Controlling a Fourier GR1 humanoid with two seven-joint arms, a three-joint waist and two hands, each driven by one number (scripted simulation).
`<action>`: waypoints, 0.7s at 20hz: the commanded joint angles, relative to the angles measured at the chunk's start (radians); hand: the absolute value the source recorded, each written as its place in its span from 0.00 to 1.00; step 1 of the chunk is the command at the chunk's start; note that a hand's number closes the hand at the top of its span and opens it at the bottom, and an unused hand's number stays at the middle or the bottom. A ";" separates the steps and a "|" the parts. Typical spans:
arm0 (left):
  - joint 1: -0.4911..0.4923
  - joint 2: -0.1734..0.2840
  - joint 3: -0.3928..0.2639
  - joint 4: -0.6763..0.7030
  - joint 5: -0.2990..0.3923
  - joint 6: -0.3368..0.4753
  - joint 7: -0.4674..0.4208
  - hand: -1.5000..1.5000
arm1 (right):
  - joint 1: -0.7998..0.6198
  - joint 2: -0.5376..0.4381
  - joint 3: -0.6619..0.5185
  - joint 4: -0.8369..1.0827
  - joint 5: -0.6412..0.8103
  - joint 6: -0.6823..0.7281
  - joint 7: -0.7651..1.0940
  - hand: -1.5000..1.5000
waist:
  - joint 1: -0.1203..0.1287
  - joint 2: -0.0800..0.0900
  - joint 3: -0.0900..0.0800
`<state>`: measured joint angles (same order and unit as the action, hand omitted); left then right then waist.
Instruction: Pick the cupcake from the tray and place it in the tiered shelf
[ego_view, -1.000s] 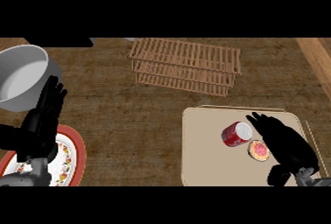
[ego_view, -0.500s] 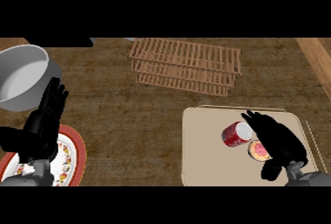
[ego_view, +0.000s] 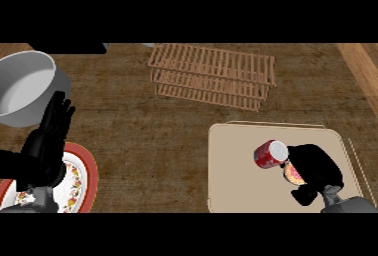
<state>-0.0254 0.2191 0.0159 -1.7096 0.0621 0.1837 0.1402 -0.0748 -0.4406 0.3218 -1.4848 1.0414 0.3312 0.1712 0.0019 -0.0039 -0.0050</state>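
On the beige tray (ego_view: 236, 175) at the lower right, the cupcake (ego_view: 293, 173) with pink frosting lies mostly under my right hand (ego_view: 316, 167), whose fingers curl down round it. A red can (ego_view: 269, 153) stands upright just left of that hand. The wooden tiered shelf (ego_view: 212, 75) stands at the top centre of the counter. My left hand (ego_view: 46, 145) rests open at the left edge, fingers straight and pointing up.
A grey pot (ego_view: 26, 86) stands at the upper left. Below it a patterned plate (ego_view: 74, 182) with a red rim lies partly under my left forearm. A pale wooden strip (ego_view: 362, 62) runs along the counter's right edge.
My right hand has closed down over the cupcake, its fingers curling from straight to bent. The left hand, can and shelf stay where they were.
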 joint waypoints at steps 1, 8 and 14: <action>-0.062 -0.025 -0.014 0.009 -0.039 0.032 0.043 0.50 | -0.001 0.038 0.045 0.060 0.092 -0.124 -0.047 1.00 | -0.002 0.004 0.005; -0.056 -0.010 0.000 0.026 -0.015 -0.009 0.001 0.50 | -0.058 0.428 0.129 0.020 0.138 -0.098 0.488 1.00 | 0.022 0.007 0.004; -0.085 -0.025 -0.027 0.053 -0.020 -0.019 0.003 0.50 | -0.171 0.437 0.315 0.020 -0.043 -0.273 0.834 1.00 | 0.063 0.016 0.007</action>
<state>-0.0911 0.2067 0.0054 -1.6768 0.0503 0.1646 0.1494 -0.1909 -0.0596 0.5186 -1.4855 1.0912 0.1542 0.8108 0.0454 -0.0014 -0.0083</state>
